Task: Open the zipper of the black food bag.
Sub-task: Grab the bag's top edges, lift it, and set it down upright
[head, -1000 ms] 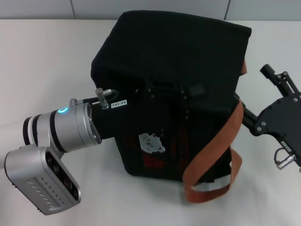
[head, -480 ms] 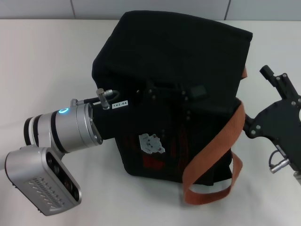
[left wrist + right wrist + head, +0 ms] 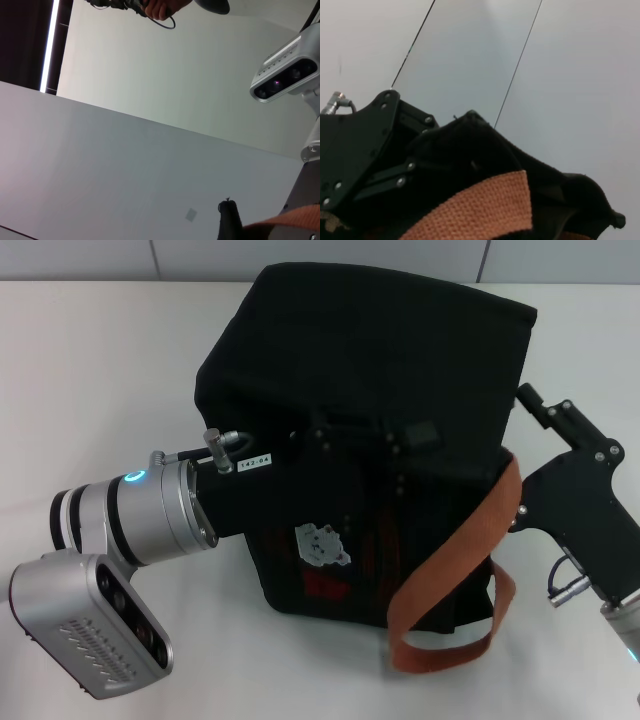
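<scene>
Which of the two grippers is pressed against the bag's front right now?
The left gripper: it lies on the black food bag above the teddy-bear patch. The right gripper is off the bag's right side, beside the tan handle.

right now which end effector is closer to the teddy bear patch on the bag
Left. The left end effector is pressed on the black food bag just above the teddy bear patch; the right end effector is off at the bag's far side edge.
</scene>
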{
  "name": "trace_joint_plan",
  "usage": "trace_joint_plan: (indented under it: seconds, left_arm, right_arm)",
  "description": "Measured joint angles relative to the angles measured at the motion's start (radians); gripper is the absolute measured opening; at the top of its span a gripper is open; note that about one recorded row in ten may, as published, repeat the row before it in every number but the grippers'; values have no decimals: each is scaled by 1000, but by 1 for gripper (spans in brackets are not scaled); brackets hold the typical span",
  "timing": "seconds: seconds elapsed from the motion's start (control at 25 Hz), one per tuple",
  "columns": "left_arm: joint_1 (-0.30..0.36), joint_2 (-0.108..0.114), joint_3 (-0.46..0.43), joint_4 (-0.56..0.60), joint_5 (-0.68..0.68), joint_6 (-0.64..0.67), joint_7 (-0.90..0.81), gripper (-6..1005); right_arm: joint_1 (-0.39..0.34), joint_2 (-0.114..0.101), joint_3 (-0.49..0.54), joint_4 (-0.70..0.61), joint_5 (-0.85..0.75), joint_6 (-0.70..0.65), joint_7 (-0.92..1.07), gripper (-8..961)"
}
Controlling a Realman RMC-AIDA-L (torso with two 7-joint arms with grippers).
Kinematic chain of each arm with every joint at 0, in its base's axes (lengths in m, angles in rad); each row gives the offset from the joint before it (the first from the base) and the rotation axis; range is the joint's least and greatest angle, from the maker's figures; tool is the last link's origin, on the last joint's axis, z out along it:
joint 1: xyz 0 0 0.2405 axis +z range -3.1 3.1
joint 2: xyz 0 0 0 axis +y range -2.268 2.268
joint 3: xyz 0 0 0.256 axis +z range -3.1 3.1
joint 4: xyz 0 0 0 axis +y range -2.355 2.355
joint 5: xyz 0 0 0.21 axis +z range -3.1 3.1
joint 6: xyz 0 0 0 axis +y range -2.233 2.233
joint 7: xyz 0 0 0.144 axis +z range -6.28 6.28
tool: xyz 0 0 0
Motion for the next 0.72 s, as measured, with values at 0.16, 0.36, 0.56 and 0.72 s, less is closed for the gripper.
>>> trace_joint_plan:
  seconds: [0.16, 0.36, 0.56, 0.72]
  left_arm:
    - [-1, 0, 0, 0, 0, 0, 0, 130]
    - [-1, 0, 0, 0, 0, -1, 0, 138]
    - [-2, 0, 0, 0, 0, -2, 0, 146]
    - [-3, 0, -2, 0, 0, -3, 0, 152]
  right_arm:
    - [9, 0, 1, 3, 0, 21, -5, 530]
    - [11, 0, 2, 3, -1, 33, -17, 289]
    - [12, 0, 2, 3, -1, 51, -56, 178]
    - [5, 0, 1, 3, -1, 58, -56, 80]
